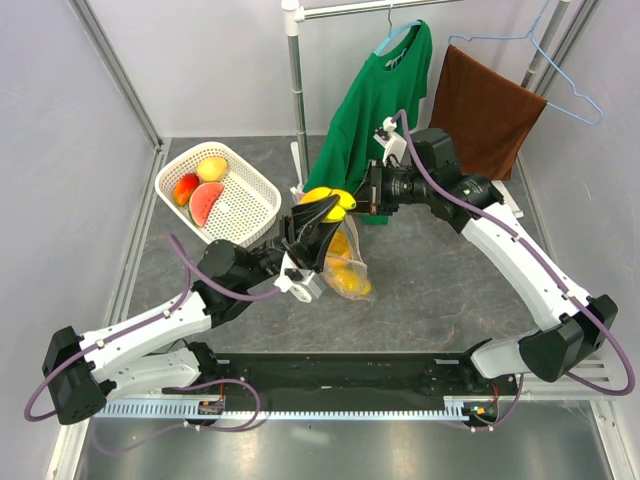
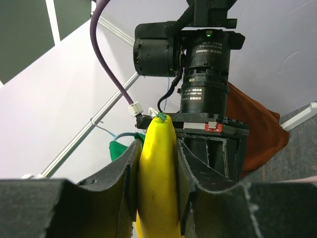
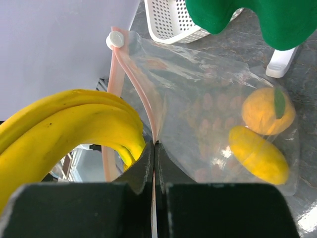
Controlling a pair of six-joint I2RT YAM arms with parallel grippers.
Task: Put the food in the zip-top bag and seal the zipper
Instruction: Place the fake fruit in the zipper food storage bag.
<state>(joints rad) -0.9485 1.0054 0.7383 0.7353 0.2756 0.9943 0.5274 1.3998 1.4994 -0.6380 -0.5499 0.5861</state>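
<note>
In the top view the bag [image 1: 352, 270] at mid-frame sits mostly behind the left gripper [image 1: 318, 215] and its wrist, so its mouth cannot be made out. The fruits [image 1: 203, 190] in the basket [image 1: 250, 205] at upper left are a watermelon slice, a red fruit and a yellow one. In the left wrist view the banana [image 2: 157, 168] runs off the bottom edge, both flanks covered by the fingers [image 2: 126, 183]. In the right wrist view it leaves the left edge, the zipper [image 3: 132, 82] disappears between the right gripper's [image 3: 154, 145] pads at bottom centre, the basket and shirt [image 3: 247, 20] are cut by the top edge, and the bagged fruits [image 3: 257, 153] show only softly through plastic.
</note>
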